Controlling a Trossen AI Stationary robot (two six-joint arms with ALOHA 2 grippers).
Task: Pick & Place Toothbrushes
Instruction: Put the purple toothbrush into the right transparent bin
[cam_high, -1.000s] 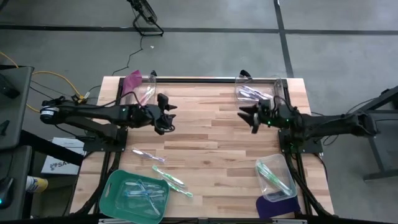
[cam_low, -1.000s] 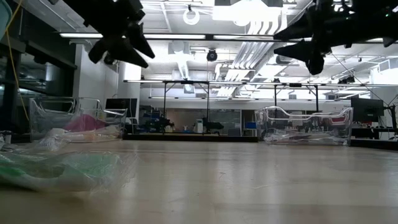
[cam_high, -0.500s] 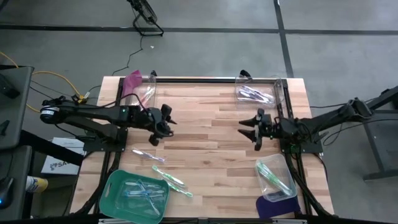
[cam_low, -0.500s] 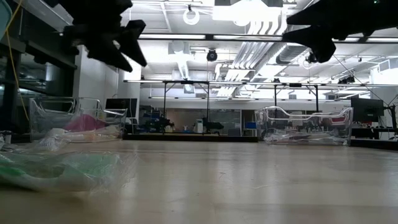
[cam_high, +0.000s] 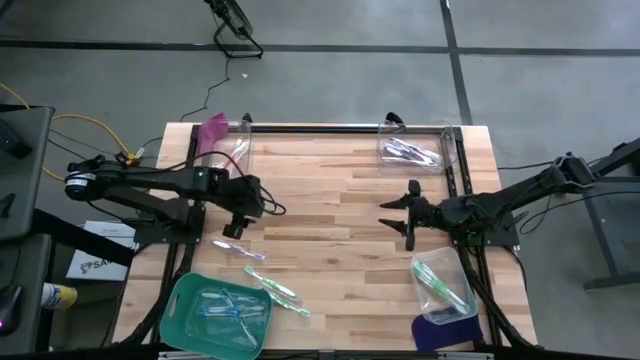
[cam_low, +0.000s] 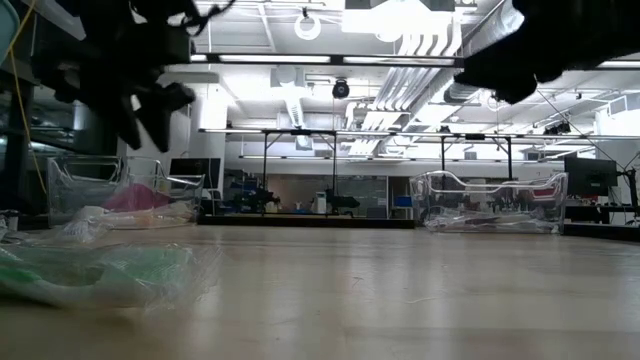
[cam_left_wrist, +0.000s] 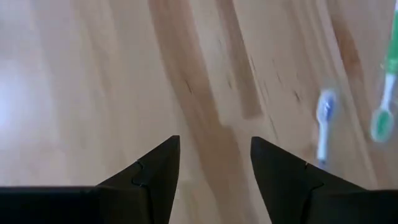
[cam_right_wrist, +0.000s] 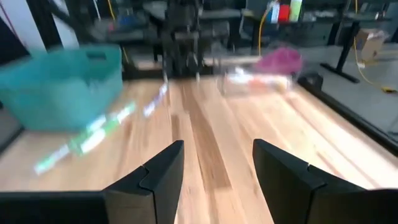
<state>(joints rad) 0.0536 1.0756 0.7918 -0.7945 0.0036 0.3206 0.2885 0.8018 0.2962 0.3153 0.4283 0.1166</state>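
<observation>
Thin toothbrushes (cam_high: 272, 285) — green, blue — are seen on the wood table (cam_high: 330, 200). Both the left gripper (cam_high: 236, 228) and the right gripper (cam_high: 398, 215) are spread apart, empty.

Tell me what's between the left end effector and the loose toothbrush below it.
Only bare wood, in the high view: left end effector hovers open, toothbrush lying just beyond.

A wooden table (cam_high: 330, 240) of pale planks carries everything. On it, just ahead of the left gripper (cam_high: 236, 226), lies a blue-and-white toothbrush (cam_high: 238, 248); beyond that lie two green toothbrushes (cam_high: 278, 288), and past them a teal tray (cam_high: 182, 300) holding more brushes. A clear bin (cam_high: 445, 285) sits beside the right gripper (cam_high: 400, 214) with a purple lid (cam_high: 442, 333) next to it. Two more clear bins (cam_high: 410, 150) stand at the far edge, one by a pink lid (cam_high: 212, 130).
</observation>
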